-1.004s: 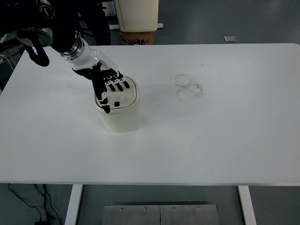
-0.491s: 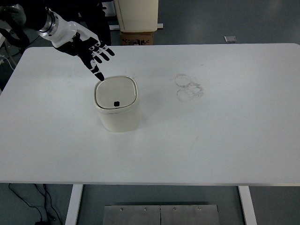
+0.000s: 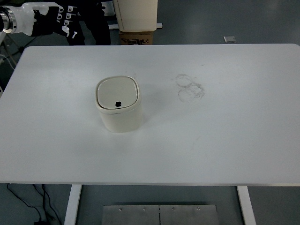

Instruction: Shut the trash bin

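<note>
Pulling away to the far-left corner, the left hand (image 3: 63, 23) now hangs beyond the table (image 3: 225, 140) edge, fingers loosely spread and empty — a second ago it lay on the trash bin (image 3: 119, 104). The bin stands left of centre, lid flat — apparently closed.

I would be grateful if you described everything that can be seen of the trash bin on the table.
The trash bin is a small cream-white container with a rounded-square outline, seemingly smooth plastic. Its lid lies flat and closed within the rim, with a small black mark near its front edge. It stands upright on the white table, left of centre, casting a soft shadow. Nothing touches it except the table; the left hand is far off at the top-left corner.
</note>
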`<state>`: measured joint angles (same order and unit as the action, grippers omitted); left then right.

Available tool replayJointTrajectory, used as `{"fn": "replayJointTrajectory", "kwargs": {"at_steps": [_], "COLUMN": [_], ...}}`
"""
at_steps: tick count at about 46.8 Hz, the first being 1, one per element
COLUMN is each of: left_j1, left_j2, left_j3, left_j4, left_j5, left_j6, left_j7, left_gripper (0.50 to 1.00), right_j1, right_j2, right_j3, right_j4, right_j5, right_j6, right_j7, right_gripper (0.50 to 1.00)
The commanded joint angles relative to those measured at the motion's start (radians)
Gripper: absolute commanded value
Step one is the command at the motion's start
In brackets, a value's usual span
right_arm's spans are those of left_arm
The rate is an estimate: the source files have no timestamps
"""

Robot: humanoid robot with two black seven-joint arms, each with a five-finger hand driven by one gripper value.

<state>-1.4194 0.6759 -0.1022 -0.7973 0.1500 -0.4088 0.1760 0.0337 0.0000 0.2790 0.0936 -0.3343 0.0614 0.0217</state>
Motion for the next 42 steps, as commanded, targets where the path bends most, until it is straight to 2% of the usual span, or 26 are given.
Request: {"fn": "replayJointTrajectory", "kwargs": {"at_steps": [1,5,11,25,34,42], "left_j1": [0.057,0.123,0.247,0.522,0.617,0.663], "left_j2": [0.024,0.033,0.042,0.034,-0.007,-0.047], "left_j3": [-0.071,-0.155,-0.303,-0.675,-0.722,-0.722], "left_j4": [0.000,0.000,0.003,0.043,0.113,0.233], "left_j5": [0.000,0.000,0.000,-0.001,-0.093,-0.222], "left_j6": [0.024,0.048,0.077,0.081,0.079,0.065], "left_j7": [-0.046,-0.070,-0.078,-0.092,-0.185,-0.194], "left_gripper": [1.000,1.000,1.000,1.000,1.000,1.000], "right_j1": [0.000,0.000,0.000,0.000,0.000,0.000], "right_j2": [0.000,0.000,0.000,0.000,0.000,0.000], "right_j3": [0.000,-0.001,0.000,0.000,-0.001,0.000], "right_j4": [0.000,0.000,0.000,0.000,0.000,0.000], "right_j5": [0.000,0.000,0.000,0.000,0.000,0.000], "right_j6": [0.000,0.000,0.000,0.000,0.000,0.000], "right_j7": [0.000,0.000,0.000,0.000,0.000,0.000], "right_gripper": [0.991,0.991,0.991,0.991,0.991,0.991]}}
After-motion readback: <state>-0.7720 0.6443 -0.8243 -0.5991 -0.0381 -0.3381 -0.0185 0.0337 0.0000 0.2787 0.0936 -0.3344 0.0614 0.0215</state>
